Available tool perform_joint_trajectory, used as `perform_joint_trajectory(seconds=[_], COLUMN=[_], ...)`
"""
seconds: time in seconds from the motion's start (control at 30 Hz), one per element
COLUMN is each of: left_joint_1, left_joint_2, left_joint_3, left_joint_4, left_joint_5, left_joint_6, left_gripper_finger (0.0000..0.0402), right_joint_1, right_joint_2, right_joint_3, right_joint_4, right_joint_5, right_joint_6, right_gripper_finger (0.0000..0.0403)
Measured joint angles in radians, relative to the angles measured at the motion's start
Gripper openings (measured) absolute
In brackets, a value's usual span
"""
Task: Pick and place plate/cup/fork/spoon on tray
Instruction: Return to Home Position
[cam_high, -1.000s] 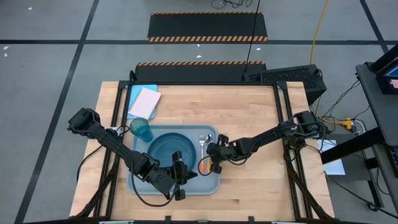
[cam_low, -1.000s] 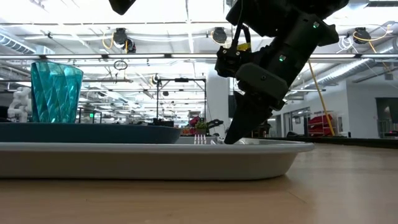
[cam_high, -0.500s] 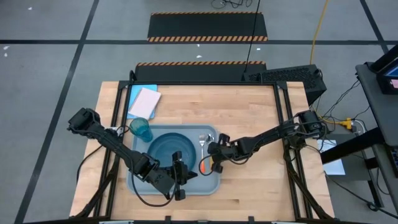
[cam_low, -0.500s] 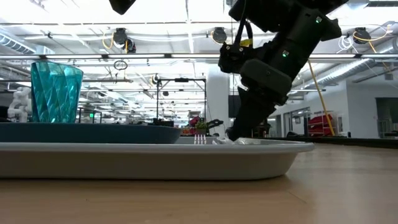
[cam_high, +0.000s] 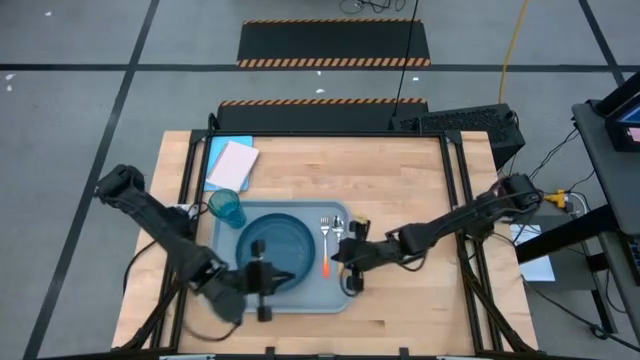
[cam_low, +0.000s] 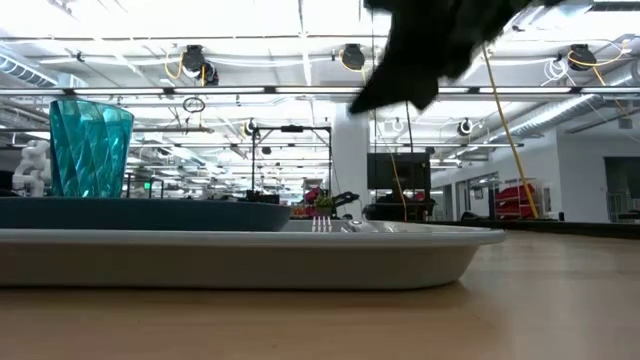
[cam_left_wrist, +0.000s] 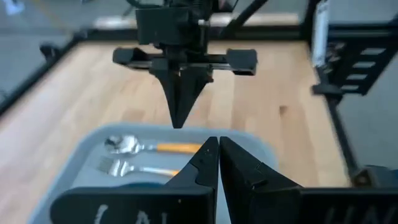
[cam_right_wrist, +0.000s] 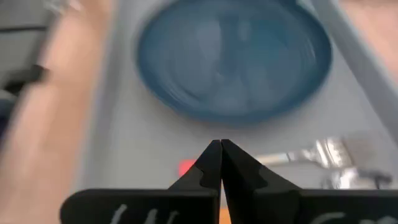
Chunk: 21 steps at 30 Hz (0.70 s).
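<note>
The cup stands at the tray's far-left corner, the plate on its left half, the fork and, as far as the blur allows, the spoon along its right. Everything seems placed, so both arms should simply lift clear without brushing the cutlery. Left gripper, at the plate's near edge: fingers closed, empty. Right gripper, over the tray's right rim: fingers closed, empty.

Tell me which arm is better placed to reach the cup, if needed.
Left. The cup stands at the tray's far-left corner, nearer the left gripper; the right gripper hangs past the plate, at the right edge.
</note>
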Motion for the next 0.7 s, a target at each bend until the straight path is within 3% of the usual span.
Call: perform_joint_trajectory(seconds=[0.17, 0.4, 0.7], left_joint_1=[-0.093, -0.154, -0.127], left_joint_2=[-0.037, -0.028, -0.028], left_joint_3=[0.000, -0.004, -0.151], left_joint_4=[-0.008, -0.002, 0.291], left_joint_5=[-0.087, -0.092, -0.067], left_joint_6=[0.043, 0.090, 0.273], left_gripper_finger=[0.0019, 0.0019, 0.0019], right_joint_1=[0.075, 0.176, 0.186], right_joint_2=[-0.076, -0.103, -0.103], right_joint_3=[0.000, 0.000, -0.023], right_joint_4=[0.040, 0.065, 0.085], right_joint_5=[0.013, 0.030, 0.032], right_joint_6=[-0.099, -0.181, -0.272], right_gripper_finger=[0.0000, 0.0000, 0.0000])
